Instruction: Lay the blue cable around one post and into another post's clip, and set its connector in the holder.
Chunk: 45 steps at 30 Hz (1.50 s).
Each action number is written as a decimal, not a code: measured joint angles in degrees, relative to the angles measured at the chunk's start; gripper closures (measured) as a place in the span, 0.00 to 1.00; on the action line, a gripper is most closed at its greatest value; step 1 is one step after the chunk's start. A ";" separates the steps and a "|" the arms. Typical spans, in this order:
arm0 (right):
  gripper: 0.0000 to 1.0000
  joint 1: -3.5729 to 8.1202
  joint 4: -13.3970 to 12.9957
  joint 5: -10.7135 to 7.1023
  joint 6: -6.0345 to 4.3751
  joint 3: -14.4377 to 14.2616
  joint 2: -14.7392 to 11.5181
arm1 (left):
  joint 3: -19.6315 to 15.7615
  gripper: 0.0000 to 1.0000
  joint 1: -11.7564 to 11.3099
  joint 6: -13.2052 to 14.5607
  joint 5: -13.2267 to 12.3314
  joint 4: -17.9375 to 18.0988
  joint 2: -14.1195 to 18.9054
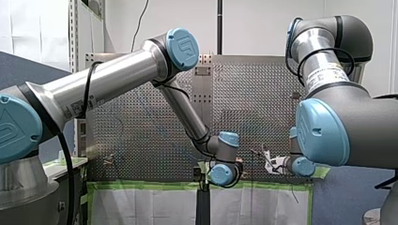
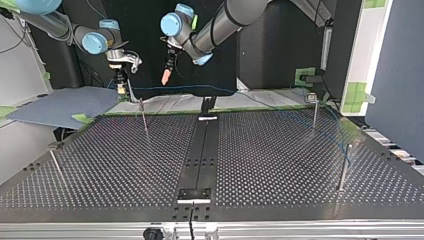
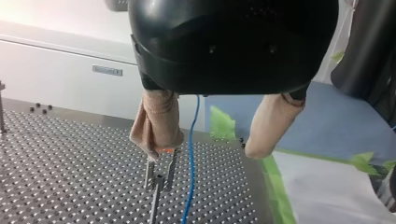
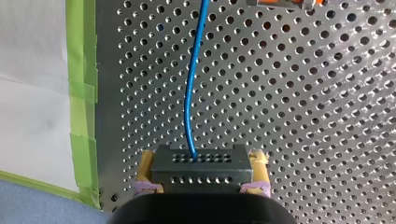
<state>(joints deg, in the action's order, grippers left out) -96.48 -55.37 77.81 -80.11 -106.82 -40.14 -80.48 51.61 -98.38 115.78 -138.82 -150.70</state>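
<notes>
Top view, read left to right.

Far left: my right gripper [image 2: 121, 75] is clamped on the connector [image 4: 198, 161], yellow pads [image 4: 145, 171] on either side. It hangs above the far edge of the table [image 2: 280, 165], in no holder. The blue cable [image 4: 189, 93] leaves the connector's face and runs toward my other arm.

Next: a thin post [image 2: 144, 117], just beside and below the connector. My left wrist view shows a forked clip [image 3: 159, 179] on a post top, likely this one. The cable passes just beside the fork, not in it.

Middle: my left gripper [image 3: 205, 149] is spread wide and grips nothing. The cable hangs loose between the beige pads [image 3: 156, 123], and one pad sits right over the clip.

Right: the cable runs on toward a corner post [image 2: 315, 107]. I can't tell whether it wraps that post.

Risks, as I judge them:
- Nothing pins the cable, so any sideways drift puts it beside the fork, not in it.
- The pad over the clip could strike the post on the way down and bend it.
- A pull on the connector would tighten the whole run and could lift the cable off the corner post.
</notes>
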 joint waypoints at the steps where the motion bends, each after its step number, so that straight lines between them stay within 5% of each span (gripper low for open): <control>1: 1.00 -0.02 0.05 -0.01 0.03 0.00 0.00 | 0.25 0.00 -0.18 -0.20 0.02 0.05 0.00; 12: 1.00 -0.26 0.57 -0.26 0.24 -0.02 0.00 | 2.84 0.00 -2.09 0.29 1.74 0.26 -0.06; 39: 1.00 0.12 1.38 -0.90 -0.43 0.06 -0.05 | 3.00 0.00 -3.95 4.19 5.42 1.28 -0.15; 41: 1.00 0.17 1.40 -0.90 -0.46 0.14 -0.05 | 2.99 0.29 -3.75 4.14 5.28 1.96 -0.15; 42: 1.00 0.20 1.45 -0.88 -0.48 0.23 -0.05 | 2.99 0.29 -3.68 4.11 5.20 2.36 -0.15; 44: 1.00 0.28 1.56 -0.86 -0.49 0.39 -0.05 | 2.99 0.78 -3.55 4.05 5.00 3.34 -0.12; 45: 1.00 0.35 1.63 -0.83 -0.49 0.49 -0.05 | 2.98 0.78 -3.49 4.03 4.88 3.75 -0.12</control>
<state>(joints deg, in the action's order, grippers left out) -96.13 -53.74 76.98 -80.60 -106.33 -40.19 -77.50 48.11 -94.35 120.66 -135.07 -150.81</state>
